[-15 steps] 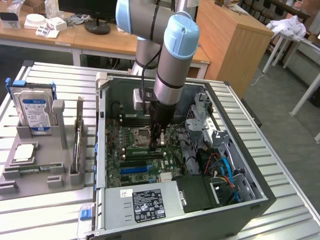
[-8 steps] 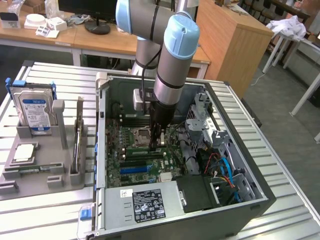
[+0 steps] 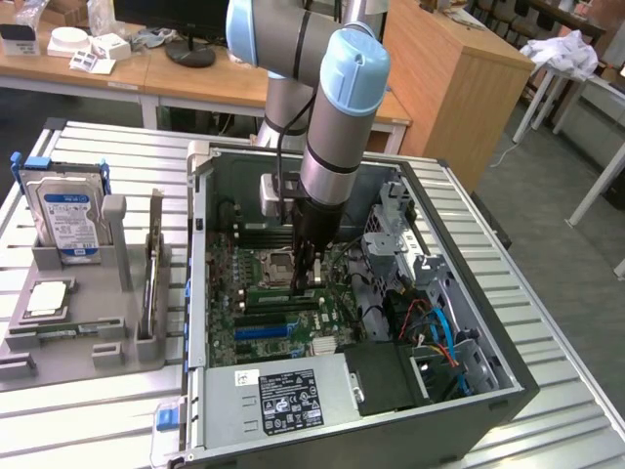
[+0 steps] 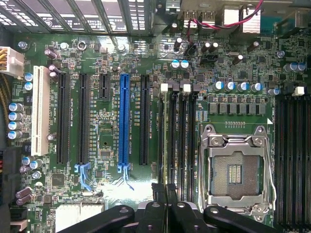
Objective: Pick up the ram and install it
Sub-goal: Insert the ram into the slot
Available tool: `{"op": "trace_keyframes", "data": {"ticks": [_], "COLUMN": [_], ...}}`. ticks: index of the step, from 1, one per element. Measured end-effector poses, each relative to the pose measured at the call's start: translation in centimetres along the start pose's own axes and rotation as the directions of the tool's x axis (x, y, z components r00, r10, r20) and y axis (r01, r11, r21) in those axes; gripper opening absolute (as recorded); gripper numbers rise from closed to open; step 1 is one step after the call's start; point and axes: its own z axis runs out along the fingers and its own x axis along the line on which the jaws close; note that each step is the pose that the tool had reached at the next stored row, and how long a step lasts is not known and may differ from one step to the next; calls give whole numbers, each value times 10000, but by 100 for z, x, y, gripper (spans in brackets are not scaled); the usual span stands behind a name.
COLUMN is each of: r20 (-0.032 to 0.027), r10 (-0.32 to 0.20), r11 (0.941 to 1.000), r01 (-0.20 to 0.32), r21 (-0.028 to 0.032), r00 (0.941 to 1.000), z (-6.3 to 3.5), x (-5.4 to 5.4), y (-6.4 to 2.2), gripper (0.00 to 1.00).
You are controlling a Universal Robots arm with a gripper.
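So the gripper [image 4: 165, 187] is down inside the open PC case [image 3: 518, 386], and in the wrist view its two black fingers [image 4: 159, 194] are squeezed right up against each other with basically no gap. I honestly can't tell if there's anything pinched between them.

The tips sit right at one end of the bank of dark memory slots [image 4: 172, 141], the ones running alongside the empty processor socket [image 4: 236, 167] with its metal frame. As for the ram, I can't pick it out for sure. Those slots are too dark to say whether a stick is seated in one, but I do see a thin green stick poking out past the fingers.

On the far side of the memory slots from the socket there's a black slot, then a long blue slot [image 4: 124, 121], a few more black ones and a white slot [image 4: 41, 109], all on the green motherboard [image 4: 107, 63].

In the exterior view the arm [image 3: 342, 98] comes down from the top middle of the frame into the case, gripper [image 3: 310, 278] just beside the socket. The case lies on a slatted metal table [image 3: 98, 410], with its power supply [image 3: 283, 396] at the bottom of the frame. Over on the exterior view's left is a gray tray [image 3: 117, 244] with a hard drive [image 3: 66, 215] standing upright and a square processor chip [image 3: 47, 298] lying flat in front of it.
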Motion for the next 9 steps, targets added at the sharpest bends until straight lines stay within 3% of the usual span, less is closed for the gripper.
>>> {"op": "trace_keyframes", "data": {"ticks": [9], "r20": [-1], "r10": [-1], "r11": [10000], "r01": [1], "r21": [-1], "r00": [10000], "z": [16], "x": [1], "y": [0], "gripper": [12]}}
